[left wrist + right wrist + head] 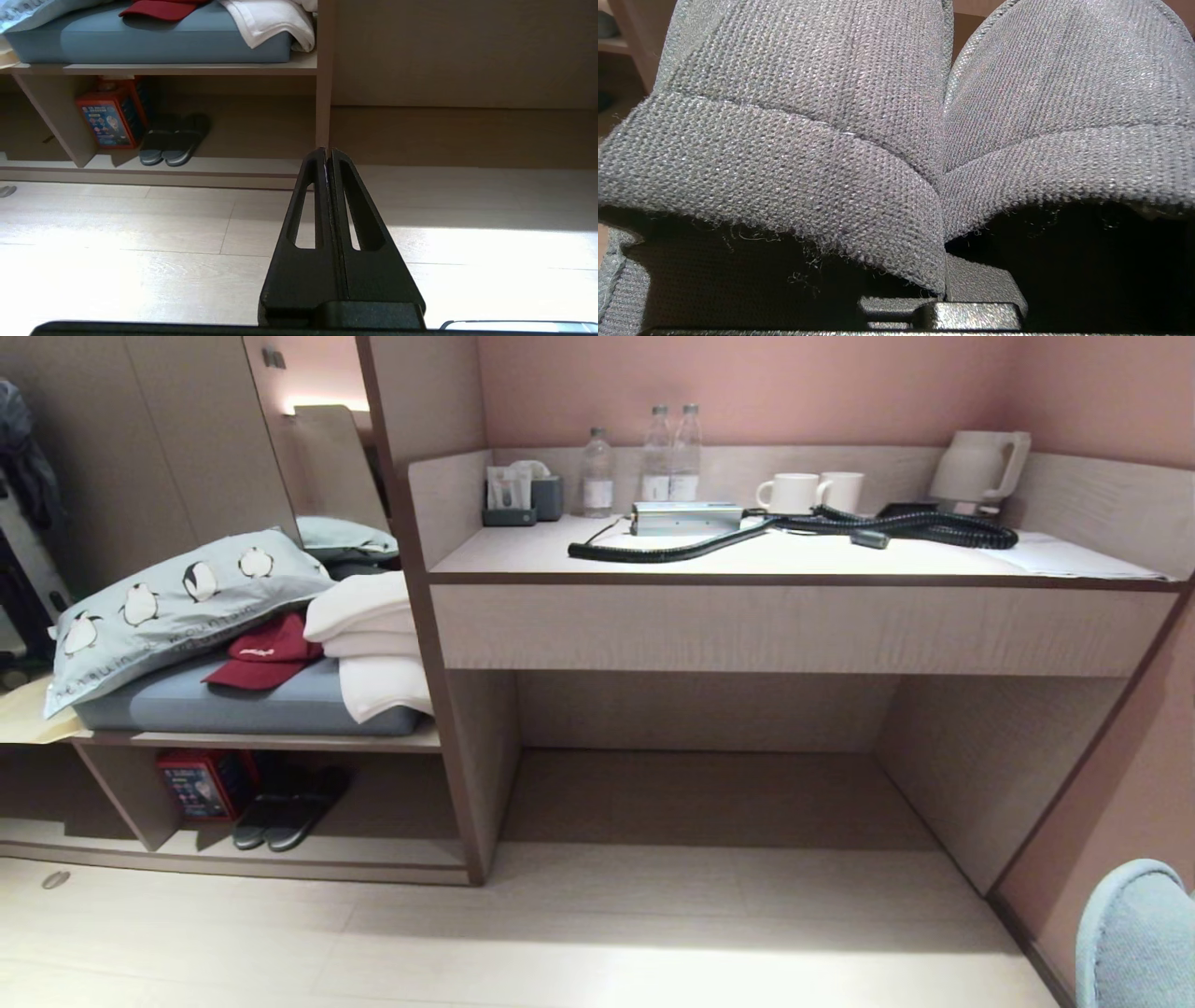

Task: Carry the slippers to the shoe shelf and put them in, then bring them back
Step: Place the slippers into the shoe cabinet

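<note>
The slippers (pixel 822 140) are a pair of dark grey knitted fabric slippers that fill the right wrist view side by side. My right gripper (pixel 945 289) is shut on their two inner edges, pinched together; its fingers are mostly hidden inside them. A rounded blue-grey end of a slipper (pixel 1134 933) shows at the head view's lower right corner. The shoe shelf (pixel 280 863), a low pale wood cubby with a base board, lies at the lower left, well away from the slippers. My left gripper (pixel 327 151) is shut and empty, hanging low over the floor and pointing at the shelf's end panel.
A dark pair of sandals (pixel 285 812) and a red box (pixel 201 784) sit in the shoe shelf. Above it lie a cushion, a penguin pillow, a red cap and towels. A desk (pixel 794 616) with bottles, mugs, a kettle and a coiled cable stands ahead over a tall recess.
</note>
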Controlling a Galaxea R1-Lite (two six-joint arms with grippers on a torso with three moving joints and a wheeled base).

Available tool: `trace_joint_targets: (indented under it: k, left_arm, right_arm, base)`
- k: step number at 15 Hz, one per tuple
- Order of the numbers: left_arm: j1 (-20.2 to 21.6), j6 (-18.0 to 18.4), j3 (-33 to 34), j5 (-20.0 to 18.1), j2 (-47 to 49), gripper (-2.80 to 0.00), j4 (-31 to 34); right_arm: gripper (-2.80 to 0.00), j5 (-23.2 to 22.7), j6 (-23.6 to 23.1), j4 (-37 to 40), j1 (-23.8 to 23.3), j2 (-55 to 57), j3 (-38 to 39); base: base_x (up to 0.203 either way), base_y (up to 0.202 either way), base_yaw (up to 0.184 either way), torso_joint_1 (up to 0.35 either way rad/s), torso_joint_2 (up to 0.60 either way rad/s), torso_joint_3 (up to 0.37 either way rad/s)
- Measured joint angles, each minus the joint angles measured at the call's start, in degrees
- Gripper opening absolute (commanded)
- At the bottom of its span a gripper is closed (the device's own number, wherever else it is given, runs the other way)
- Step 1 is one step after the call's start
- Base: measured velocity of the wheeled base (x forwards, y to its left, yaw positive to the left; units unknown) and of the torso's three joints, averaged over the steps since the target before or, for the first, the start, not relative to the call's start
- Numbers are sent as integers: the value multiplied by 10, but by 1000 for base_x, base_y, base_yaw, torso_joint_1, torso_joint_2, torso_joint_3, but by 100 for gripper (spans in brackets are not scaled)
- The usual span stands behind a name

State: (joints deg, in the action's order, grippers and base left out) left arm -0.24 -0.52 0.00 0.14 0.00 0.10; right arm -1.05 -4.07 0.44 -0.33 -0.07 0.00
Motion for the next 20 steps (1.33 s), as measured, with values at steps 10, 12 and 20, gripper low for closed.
trace_joint_targets:
  k: [10, 12, 20]
  left_arm:
    - [0, -3, 0, 0, 0, -280, 1]
    - [0, -2, 0, 0, 0, -280, 1]
    - [0, -3, 0, 0, 0, -280, 1]
  right_arm:
    - [-280, 0, 1, 0, 0, 0, 0]
    - [-280, 1, 1, 0, 0, 0, 0]
    - [-280, 2, 2, -1, 0, 0, 0]
  base:
    - [1, 185, -4, 3, 1, 3]
    - [0, 196, -2, 2, 7, 3]
    - [0, 195, -2, 2, 3, 2]
